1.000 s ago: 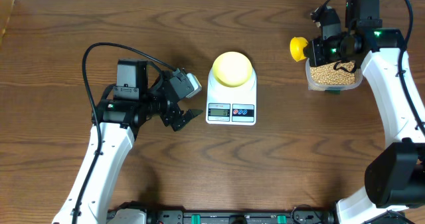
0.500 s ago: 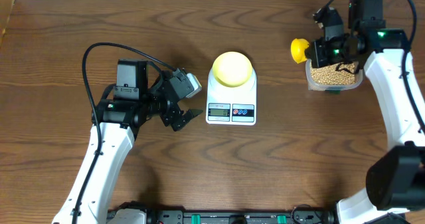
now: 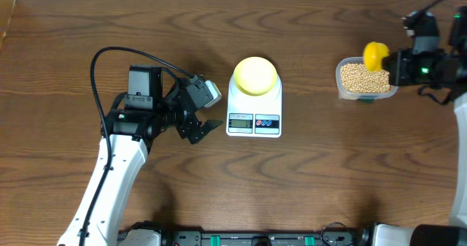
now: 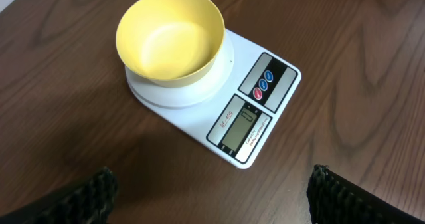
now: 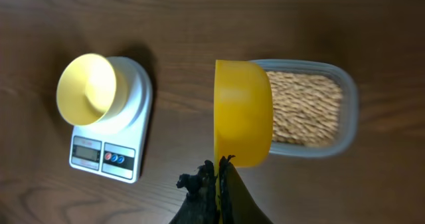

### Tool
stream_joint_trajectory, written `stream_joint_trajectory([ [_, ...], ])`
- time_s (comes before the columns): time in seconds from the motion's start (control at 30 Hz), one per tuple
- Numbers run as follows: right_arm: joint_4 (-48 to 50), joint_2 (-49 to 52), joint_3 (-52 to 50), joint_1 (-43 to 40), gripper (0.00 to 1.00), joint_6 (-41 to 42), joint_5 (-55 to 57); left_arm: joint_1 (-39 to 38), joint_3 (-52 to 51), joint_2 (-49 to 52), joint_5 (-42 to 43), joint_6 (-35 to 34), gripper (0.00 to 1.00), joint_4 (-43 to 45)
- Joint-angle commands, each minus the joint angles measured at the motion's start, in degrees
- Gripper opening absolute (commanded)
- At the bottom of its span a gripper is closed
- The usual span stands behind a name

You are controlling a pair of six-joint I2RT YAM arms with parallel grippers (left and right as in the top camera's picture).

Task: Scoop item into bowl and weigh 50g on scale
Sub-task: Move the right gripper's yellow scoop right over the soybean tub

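While the left gripper [image 4: 212, 196] hangs over the brown wooden table [image 3: 328, 173] with its two black fingers [image 4: 89, 192] spread wide and nothing between them, the right gripper [image 5: 218, 179] has its fingers shut tight on the bottom of a yellow scoop [image 5: 242, 111]. The scoop is tipped on its side above one end of a clear plastic tub [image 5: 348, 111]. Only the scoop's round back shows, so I cannot tell if anything is inside it. The tan beans [image 3: 359, 77] lie in the tub, which sits on the right side of the table, well apart from the scale. The white scale [image 3: 254, 120] stands in the middle of the table. The little yellow bowl [image 3: 255, 74] sits upright on the scale's round top. The scale's grey screen and three round buttons face the robot. The numbers on the screen are too small to read. The left gripper is near the scale, on its left side, not touching it.
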Motion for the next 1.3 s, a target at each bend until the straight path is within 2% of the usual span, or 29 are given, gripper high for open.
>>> stream_joint_trajectory([
  [0.0,-1.3,-0.5,1.2,-2.0,0.01,-0.4,-0.1,0.2,1.8,0.2,-0.3,0.9,0.93,0.0],
  [0.5,-6.5,-0.5,1.1,-4.0,0.01,-0.4,8.8,0.2,1.8,0.2,-0.3,1.0,0.93,0.0],
  [1.27,-3.5,0.2,-1.4,-8.0,0.01,-0.4,8.9,0.2,1.7,0.2,-0.3,1.0,0.93,0.0],
])
